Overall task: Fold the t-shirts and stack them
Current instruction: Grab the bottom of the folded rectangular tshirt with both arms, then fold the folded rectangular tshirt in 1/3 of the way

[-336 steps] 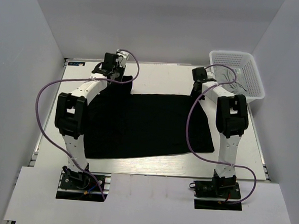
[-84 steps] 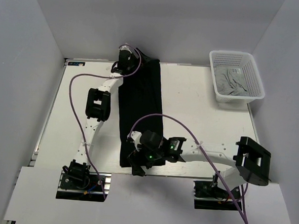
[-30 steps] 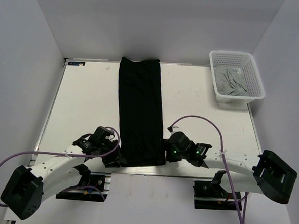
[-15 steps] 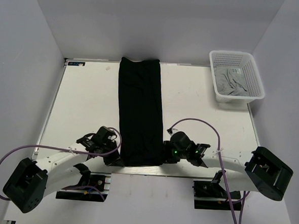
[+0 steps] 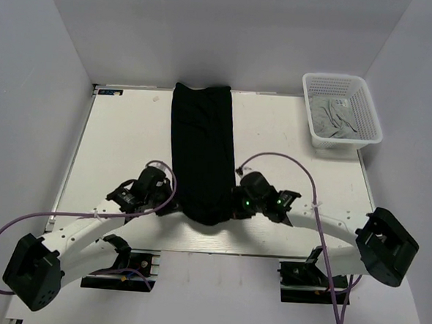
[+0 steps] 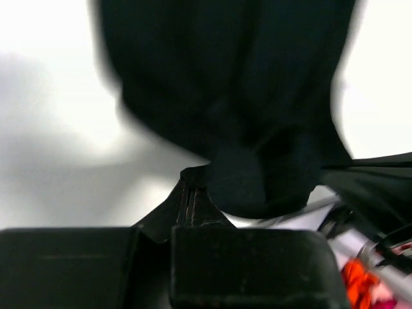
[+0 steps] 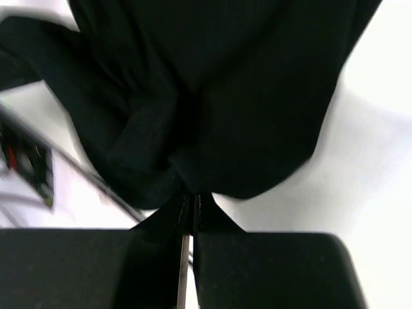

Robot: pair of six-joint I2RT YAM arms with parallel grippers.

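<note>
So the black shirt (image 5: 202, 146) is folded into a long narrow strip on the table (image 5: 122, 141). It runs from the middle of the far edge toward the near edge, a bit left of centre. The far end lies flat right at the far edge. The near end is bunched and rounded and hangs between the two arms. There's a shadow on the table just under it, so that end looks lifted off the surface.

The left gripper (image 5: 172, 205) comes in from the left side of the strip, jaws pressed together on the shirt's near left corner. The left wrist view backs that up: the fingers (image 6: 187, 203) are closed tight with a fold of black cloth pinched at the tips. The rest of the shirt fans out ahead, pretty blurry.

The right gripper (image 5: 232, 205) does the same from the right side, clamped on the near right corner. In the right wrist view the fingertips (image 7: 175, 211) meet with no gap, and the cloth gathers right at them.

Both arms lie low, stretched across the near part of the table, with purple cables (image 5: 278, 158) looping off them.

The grey shirt (image 5: 332, 119) sits crumpled inside the white mesh basket (image 5: 309, 83) at the far right corner, well apart from the black one.
</note>
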